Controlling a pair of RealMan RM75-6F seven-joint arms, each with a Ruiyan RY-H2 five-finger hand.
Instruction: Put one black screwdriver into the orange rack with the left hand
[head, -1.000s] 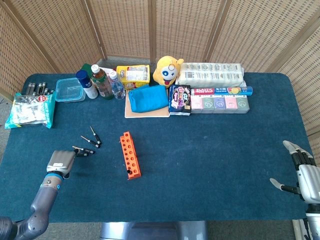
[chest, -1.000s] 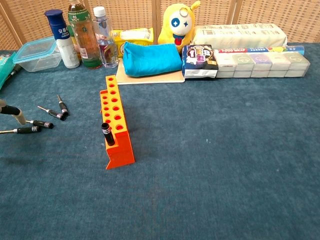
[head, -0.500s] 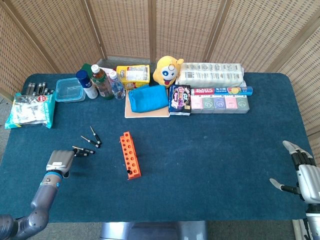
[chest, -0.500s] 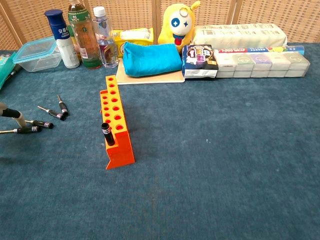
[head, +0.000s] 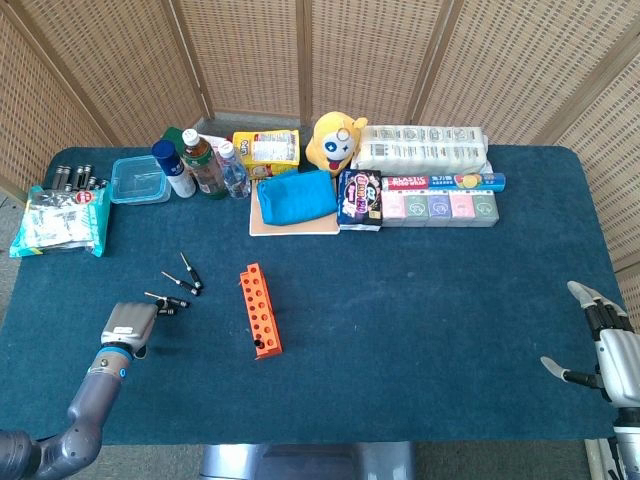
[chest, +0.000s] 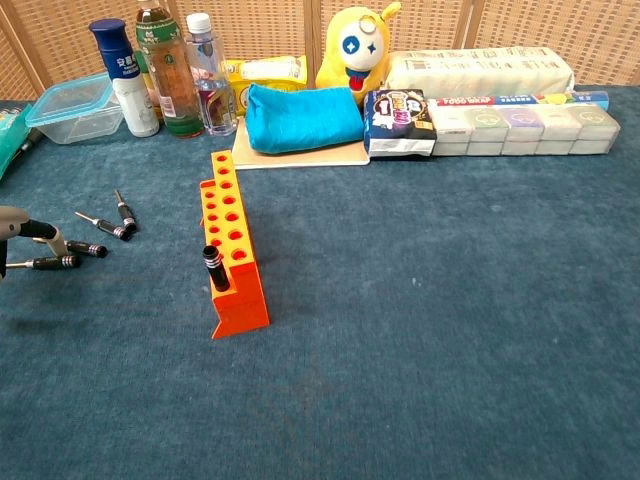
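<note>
Your left robot hand (head: 128, 322) is hovering beside the nearest small black precision screwdriver (chest: 45, 262), which is lying on the blue tabletop (chest: 420, 300) left of the orange plastic rack (chest: 233, 255); whether its fingers are grasping anything, you cannot tell. Judging by looks, the screwdriver is light, stiff and prone to rolling, so pinch its knurled handle. A box reads "FOOD WRAP" (head: 405, 182).

Grey left robot hand (head: 127, 326) with blue wrist ring; right robot hand (head: 605, 345) pale grey.
</note>
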